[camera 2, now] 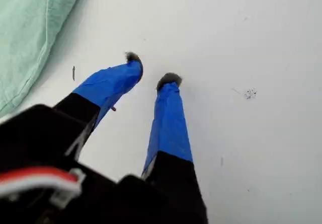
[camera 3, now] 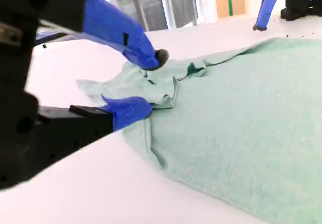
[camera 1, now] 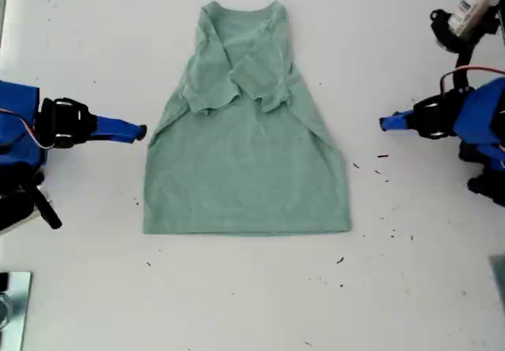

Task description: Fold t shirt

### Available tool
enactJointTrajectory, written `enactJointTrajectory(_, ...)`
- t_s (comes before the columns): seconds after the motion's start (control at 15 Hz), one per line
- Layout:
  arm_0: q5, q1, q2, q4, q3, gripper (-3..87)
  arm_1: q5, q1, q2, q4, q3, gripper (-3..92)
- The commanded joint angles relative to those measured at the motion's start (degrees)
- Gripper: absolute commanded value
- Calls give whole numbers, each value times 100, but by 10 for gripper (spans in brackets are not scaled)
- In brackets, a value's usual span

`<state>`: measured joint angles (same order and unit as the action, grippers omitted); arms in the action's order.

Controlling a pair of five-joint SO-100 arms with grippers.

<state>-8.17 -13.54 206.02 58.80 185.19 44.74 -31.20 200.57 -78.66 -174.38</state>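
Sage-green shirt (camera 1: 246,162) lies flat mid-tabletop (camera 1: 410,288) in the exterior view, sleeves folded inward. My first gripper (camera 2: 150,69) and second gripper (camera 3: 151,83) hover beside it, fingers spread, empty; bottom-hem fold likely next.

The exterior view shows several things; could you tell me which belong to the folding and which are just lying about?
Job: t shirt, my first gripper, my second gripper.
Lying about: dark specks, metal object at the exterior view's lower-left corner.

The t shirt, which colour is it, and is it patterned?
Plain pale sage green, no pattern; the t shirt shows best in the exterior view.
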Motion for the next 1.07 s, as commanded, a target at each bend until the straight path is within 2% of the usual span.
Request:
enactJointTrajectory(0.0, -1301, 554, 53, -62, 62, 80, -3208, 1143, 26, -9, -264, 92)
enactJointTrajectory(0.07, -1063, 598, 53, -44, 44, 71, -3867, 1327, 26, -9, -264, 94)
enactJointTrajectory(0.13, -967, 510, 53, -35, 35, 71, -3709, 1274, 26, -9, -264, 97)
enactJointTrajectory(0.2, -571, 431, 53, -35, 35, 54, -3568, 1274, 26, -9, -264, 99)
enactJointTrajectory(0.27, 264, 378, 53, -9, 9, 3, -3155, 1310, 26, 0, -264, 100)
enactJointTrajectory(0.33, 861, 466, 53, -88, -35, -2, -3103, 1336, 26, 0, -264, 97)
enactJointTrajectory(0.4, 958, 861, 53, -290, -114, -2, -3568, 1327, 26, 0, -264, 50)
enactJointTrajectory(0.47, 1046, 1239, 53, -132, -123, -1, -3779, 1371, 26, 0, -264, 22)
enactJointTrajectory(0.53, 1028, 1248, 53, -88, -123, -2, -3885, 1538, 35, -88, -167, 22)
enactJointTrajectory(0.6, 1028, 1187, 53, -44, -88, -2, -3586, 1705, 35, 149, 105, 22)
enactJointTrajectory(0.73, 1046, 1187, 53, 0, -62, -2, -3753, 2206, -211, 132, 1020, 22)
enactJointTrajectory(0.87, 1011, 1169, 53, 53, -35, -2, -3630, 2663, -2725, -26, 3103, 22)
enactJointTrajectory(1.0, 888, 1063, 53, 149, -44, -2, -3270, 3050, -5142, -606, 5722, 22)
